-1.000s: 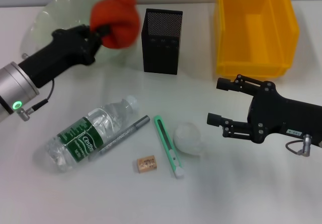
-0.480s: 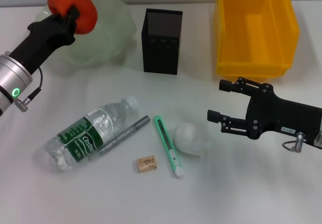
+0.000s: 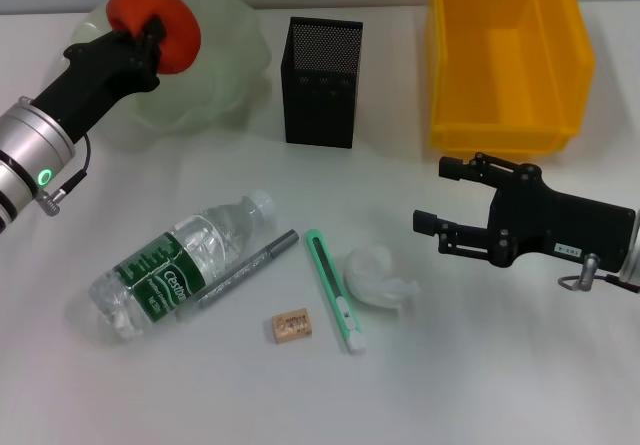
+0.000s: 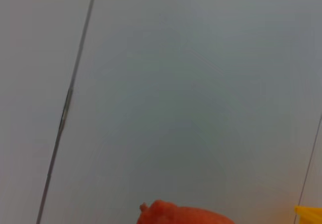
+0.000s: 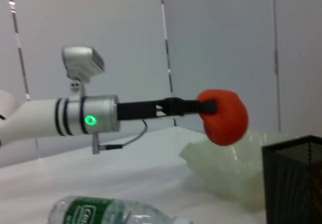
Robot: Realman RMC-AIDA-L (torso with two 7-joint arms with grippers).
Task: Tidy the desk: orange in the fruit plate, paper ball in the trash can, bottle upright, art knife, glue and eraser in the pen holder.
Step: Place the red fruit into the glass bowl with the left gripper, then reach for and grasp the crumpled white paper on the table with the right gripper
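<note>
Head view: orange held above the plate, release pending.
The left pincer (image 3: 150, 37) grips the orange (image 3: 160, 23) over the far-left plate (image 3: 225, 65); let go off-centre, it could roll off the rim onto the worktop (image 3: 500, 365). The right pincer (image 3: 438, 197) hovers wide near the paper ball (image 3: 375, 277).

Upper left: fruit plate (image 3: 215, 75), with the orange (image 3: 165, 27) over its left part.
Upper centre: pen holder (image 3: 322, 82), right of the plate.
Upper right: bin (image 3: 505, 55).
Lower left: bottle (image 3: 180, 265), lying on its side.
Lower centre: pen (image 3: 246, 268) beside the bottle, art knife (image 3: 333, 290) to its right, eraser (image 3: 291, 326) below between them.
Right of knife: paper ball (image 3: 375, 277).
</note>
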